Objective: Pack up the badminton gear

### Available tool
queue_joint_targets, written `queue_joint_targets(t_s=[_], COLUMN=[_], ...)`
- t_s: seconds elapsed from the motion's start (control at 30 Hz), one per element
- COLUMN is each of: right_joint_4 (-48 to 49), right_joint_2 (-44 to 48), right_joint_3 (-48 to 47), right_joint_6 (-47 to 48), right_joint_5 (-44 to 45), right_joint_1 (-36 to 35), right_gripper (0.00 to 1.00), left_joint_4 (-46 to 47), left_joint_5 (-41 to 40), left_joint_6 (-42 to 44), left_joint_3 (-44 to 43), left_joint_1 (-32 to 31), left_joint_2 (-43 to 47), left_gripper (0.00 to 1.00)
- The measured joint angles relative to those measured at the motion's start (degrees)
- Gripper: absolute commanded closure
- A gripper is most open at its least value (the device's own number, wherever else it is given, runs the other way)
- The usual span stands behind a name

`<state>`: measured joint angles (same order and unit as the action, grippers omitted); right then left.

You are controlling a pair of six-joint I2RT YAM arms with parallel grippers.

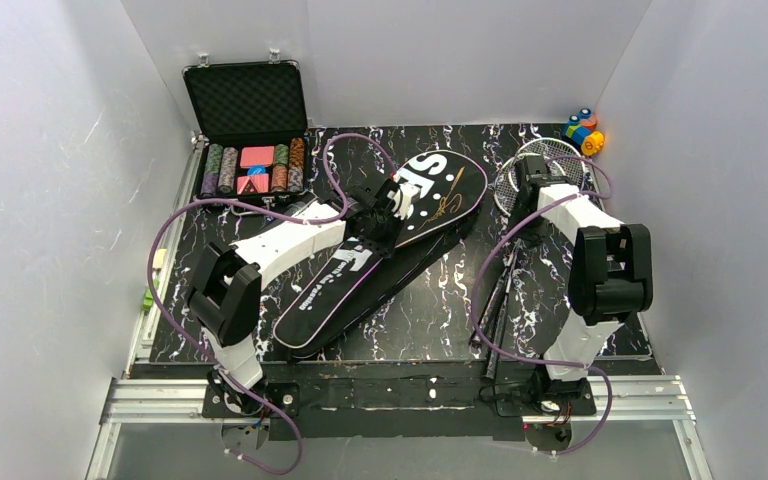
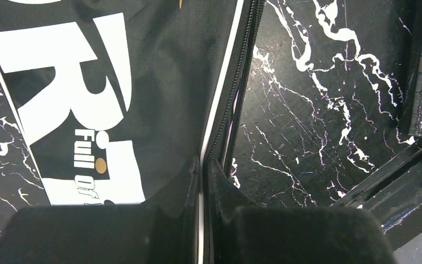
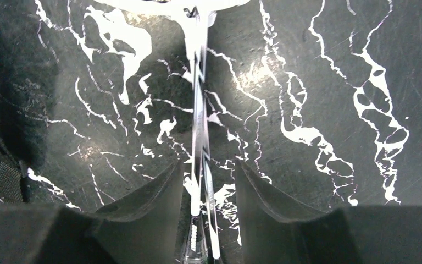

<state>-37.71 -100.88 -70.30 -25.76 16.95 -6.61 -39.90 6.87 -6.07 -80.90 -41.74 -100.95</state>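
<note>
The black racket bag (image 1: 430,195) with white lettering lies diagonally across the middle of the marble table. My left gripper (image 1: 378,222) sits on its right edge, and in the left wrist view it (image 2: 203,165) is shut on the bag's (image 2: 159,82) white-piped zipper edge. Two silver-framed rackets (image 1: 560,160) lie stacked at the back right, handles (image 1: 500,290) pointing toward the near edge. My right gripper (image 1: 527,178) hangs over their necks. In the right wrist view it (image 3: 209,170) is open, and the two thin shafts (image 3: 200,110) run between its fingers with a gap on each side.
An open black case of poker chips (image 1: 250,130) stands at the back left. Small colourful toy blocks (image 1: 583,130) sit in the back right corner. White walls close in three sides, and an aluminium rail (image 1: 400,398) runs along the near edge.
</note>
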Motion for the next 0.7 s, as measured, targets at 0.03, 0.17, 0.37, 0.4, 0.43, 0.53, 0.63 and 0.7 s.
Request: queue_joint_targets(t_s=[0.03,0.17,0.37,0.4,0.43,0.53,0.63,0.7], right_joint_4=[0.09,0.28,0.85,1.07,1.40,1.70,1.88,1.88], right_joint_2=[-0.11,-1.64,-4.09,-4.44,-4.63,-4.83,-4.83,-4.83], right_joint_3=[-0.07,-1.33,-2.14,-2.40,-2.45,-2.45,-2.45,-2.45], right_joint_6=[-0.11,-0.37,-0.92,-1.01,-1.05,-1.07,-1.05,-1.05], right_joint_5=[-0.24,-0.72,-1.68,-1.81,-2.01,-2.19,-2.19,-2.12], right_joint_1=[0.46,1.81,2.21,2.21,2.14,2.12,2.12,2.12], right_gripper=[0.55,0.59,0.71,0.73,0.76,0.81,0.92,0.99], left_joint_4=[0.09,0.09,0.07,0.07,0.07,0.07,0.07,0.07], left_joint_5=[0.20,0.63,0.63,0.61,0.61,0.55,0.42,0.37], left_joint_6=[-0.15,-0.22,-0.07,0.04,0.07,0.28,0.55,0.72], left_joint_3=[0.00,0.00,0.00,0.00,0.00,0.00,0.00,0.00], left_joint_1=[0.00,0.00,0.00,0.00,0.00,0.00,0.00,0.00], left_joint_2=[0.02,0.02,0.04,0.04,0.04,0.04,0.07,0.07], left_gripper=[1.00,1.00,1.00,1.00,1.00,1.00,1.00,1.00])
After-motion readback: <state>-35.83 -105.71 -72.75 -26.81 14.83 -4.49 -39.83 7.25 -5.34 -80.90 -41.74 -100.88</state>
